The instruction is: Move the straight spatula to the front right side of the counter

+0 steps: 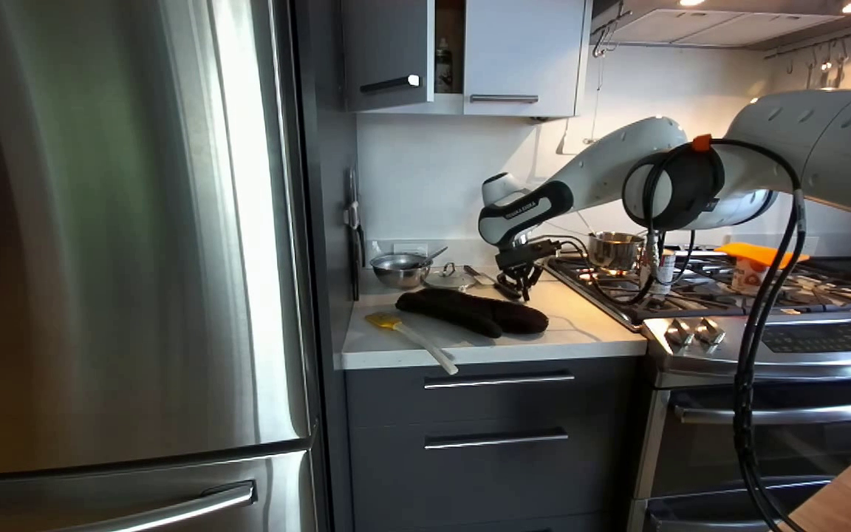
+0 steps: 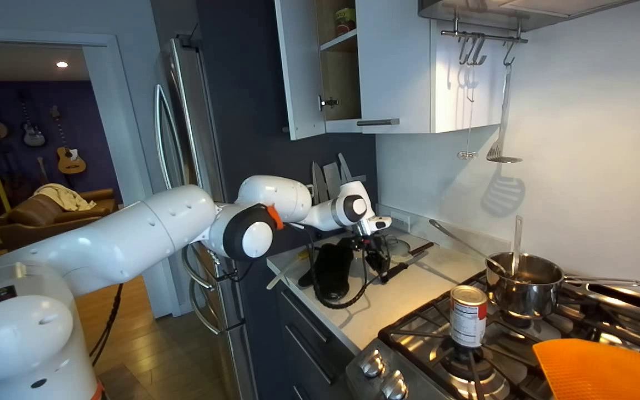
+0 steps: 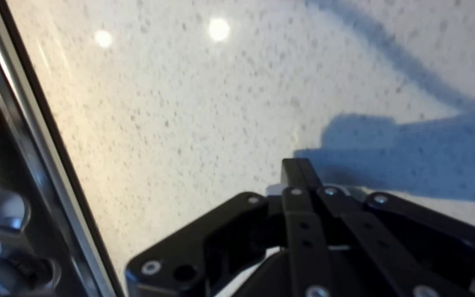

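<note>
Pale speckled surface (image 3: 159, 123) fills most of the wrist view, the steel edge of the stove (image 3: 50, 152) slanting down its left side and a blue-grey shadow (image 3: 419, 161) spreading at right. Over it the end effector (image 3: 299, 169) is clenched, its fingertips pressed together; whether they touch the surface cannot be told.

In an exterior view, the surface runs from a dark panel (image 1: 333, 222) beside the fridge (image 1: 115, 222) to the stove. A yellow-headed spatula (image 1: 414, 338) lies near the panel, its pale handle jutting past the front edge. Just behind it sits a dark, mitt-like bundle (image 1: 455, 307); farther back are a steel bowl (image 1: 399, 278) and a lid (image 1: 449, 280). The end effector hangs low behind the bundle's stove-side end.

In an exterior view, a black-handled tool (image 2: 399, 269) with a long blade lies just beside or beneath the end effector, its exact relation unclear. A saucepan (image 2: 525, 297) and a can (image 2: 468, 319) stand on the stove. Which tool is the straight spatula cannot be told.
</note>
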